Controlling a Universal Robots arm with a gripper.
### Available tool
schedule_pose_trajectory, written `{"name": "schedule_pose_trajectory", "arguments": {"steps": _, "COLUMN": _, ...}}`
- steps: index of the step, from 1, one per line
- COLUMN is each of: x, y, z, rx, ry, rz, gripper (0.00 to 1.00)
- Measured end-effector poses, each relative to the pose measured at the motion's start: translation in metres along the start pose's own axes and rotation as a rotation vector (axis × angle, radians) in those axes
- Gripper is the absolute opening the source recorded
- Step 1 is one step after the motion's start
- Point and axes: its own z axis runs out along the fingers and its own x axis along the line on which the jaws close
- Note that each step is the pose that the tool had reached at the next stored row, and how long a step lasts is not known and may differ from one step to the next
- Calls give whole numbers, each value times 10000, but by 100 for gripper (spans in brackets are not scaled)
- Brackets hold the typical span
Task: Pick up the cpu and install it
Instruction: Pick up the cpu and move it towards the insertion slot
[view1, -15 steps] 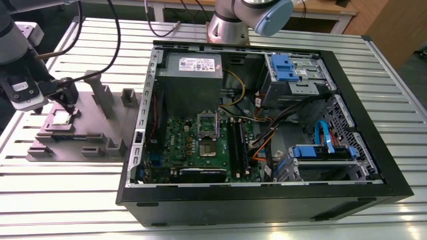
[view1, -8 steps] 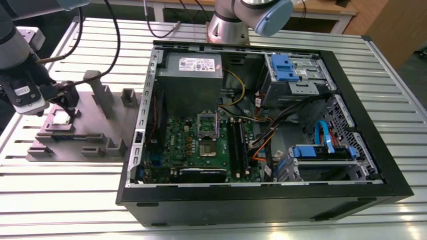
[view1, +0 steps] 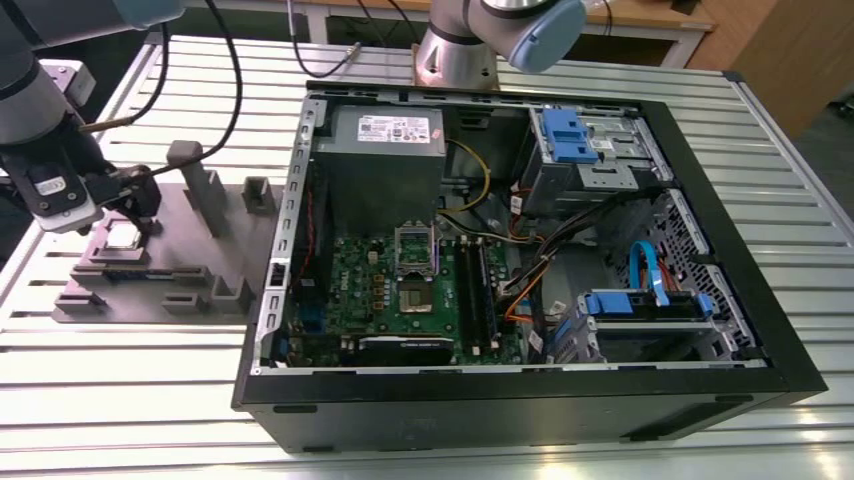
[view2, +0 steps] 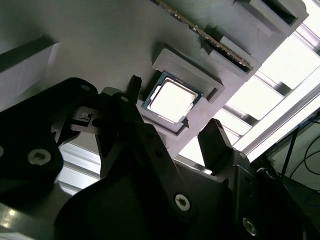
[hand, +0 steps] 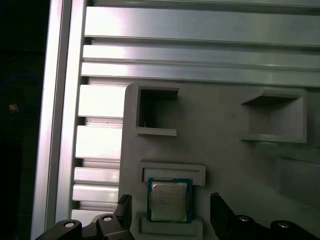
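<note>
Gripper (hand: 170, 202): fingers (hand: 220, 214) are held apart, nothing is clasped
Cpu (view2: 172, 100): is seated flat in the tray (hand: 225, 165) recess, straddled by both fingers
Alignment: chip edges are squared to the finger gap

The cpu (hand: 169, 200) has a shiny metal top; the tray (hand: 225, 150) is smooth matt plastic.

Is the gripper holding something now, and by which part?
Nothing is held: the open gripper straddles the cpu, its fingers apart from it.
</note>
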Motion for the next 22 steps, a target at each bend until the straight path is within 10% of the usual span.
{"name": "schedule_pose_trajectory", "arguments": {"steps": 22, "x": 12, "y": -4, "z": 94, "rx": 1, "ry": -3, "rz": 43, "gripper": 73}}
